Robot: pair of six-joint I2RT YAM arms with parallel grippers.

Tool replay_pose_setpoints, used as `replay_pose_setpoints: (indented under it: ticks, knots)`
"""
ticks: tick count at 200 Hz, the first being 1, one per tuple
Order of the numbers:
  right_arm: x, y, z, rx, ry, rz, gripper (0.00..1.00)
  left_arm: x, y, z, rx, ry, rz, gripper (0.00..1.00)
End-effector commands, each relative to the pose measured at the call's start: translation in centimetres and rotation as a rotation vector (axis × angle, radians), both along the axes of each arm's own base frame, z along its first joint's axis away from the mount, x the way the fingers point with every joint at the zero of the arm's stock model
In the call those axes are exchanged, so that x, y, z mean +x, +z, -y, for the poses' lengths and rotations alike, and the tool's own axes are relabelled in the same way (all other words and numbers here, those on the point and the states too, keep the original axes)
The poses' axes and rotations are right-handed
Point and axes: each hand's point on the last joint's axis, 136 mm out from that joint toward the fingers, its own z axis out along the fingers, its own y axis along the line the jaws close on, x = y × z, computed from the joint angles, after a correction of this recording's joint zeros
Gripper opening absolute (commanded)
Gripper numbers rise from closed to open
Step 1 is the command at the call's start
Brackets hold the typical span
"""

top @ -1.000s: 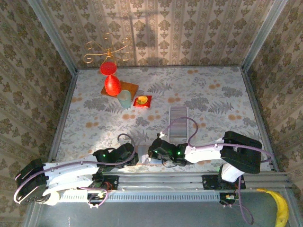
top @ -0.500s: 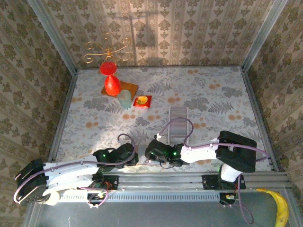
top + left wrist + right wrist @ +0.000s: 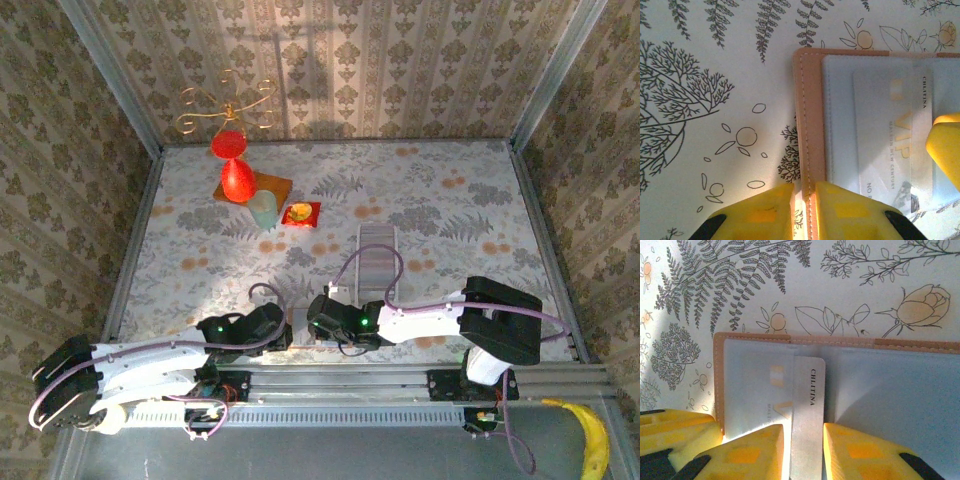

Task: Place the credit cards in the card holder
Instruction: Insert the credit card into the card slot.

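The pinkish-tan card holder lies open and flat near the table's front edge. My left gripper is shut on its stitched left edge. A pale grey credit card printed "CHLITINA" sits partly inside the left clear pocket, with a strip sticking out toward the fold. My right gripper stands open, one yellow finger on each side of that strip, with a thin gap on the left. One right fingertip shows in the left wrist view. From above, both grippers meet over the holder, left gripper, right gripper.
A clear ribbed tray lies just beyond the right arm. At the back left stand a red vase on a wooden board, a pale cup, a small red square and a gold wire ornament. A banana lies off the table.
My right gripper has slid a little left over the holder and its jaws have parted. The left gripper has kept its hold and its place.
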Motion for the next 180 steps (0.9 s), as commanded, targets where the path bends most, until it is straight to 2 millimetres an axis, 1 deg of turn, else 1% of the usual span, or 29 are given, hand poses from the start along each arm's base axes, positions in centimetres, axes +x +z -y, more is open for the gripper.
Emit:
replay_pose_setpoints:
  ticks: [1, 47, 97, 110, 121, 162, 180]
  knots:
    - [0.3, 0.4, 0.1, -0.025, -0.001, 0.026, 0.25, -0.4, -0.5, -0.4, 0.006, 0.007, -0.017, 0.18]
    - [0.1, 0.1, -1.9, 0.004, 0.029, 0.002, 0.22, -0.4, -0.3, -0.3, 0.002, 0.005, -0.016, 0.17]
    - [0.1, 1.3, -3.5, 0.061, 0.049, 0.009, 0.22, -0.4, -0.3, -0.4, 0.002, 0.009, -0.015, 0.17]
    - [0.1, 1.5, -3.1, 0.049, 0.045, 0.016, 0.23, -0.4, -0.3, -0.4, 0.002, 0.012, -0.013, 0.17]
    - [0.2, 1.7, -2.4, 0.032, 0.035, 0.026, 0.23, -0.4, -0.3, -0.5, 0.005, 0.013, -0.013, 0.17]
    - [-0.5, 1.9, 1.5, -0.062, -0.001, 0.045, 0.32, -0.4, -0.2, -0.9, 0.002, 0.022, -0.006, 0.18]
    - [-1.1, 1.7, 3.1, -0.104, -0.012, 0.046, 0.34, -0.3, 0.1, -1.0, -0.009, 0.028, 0.005, 0.18]
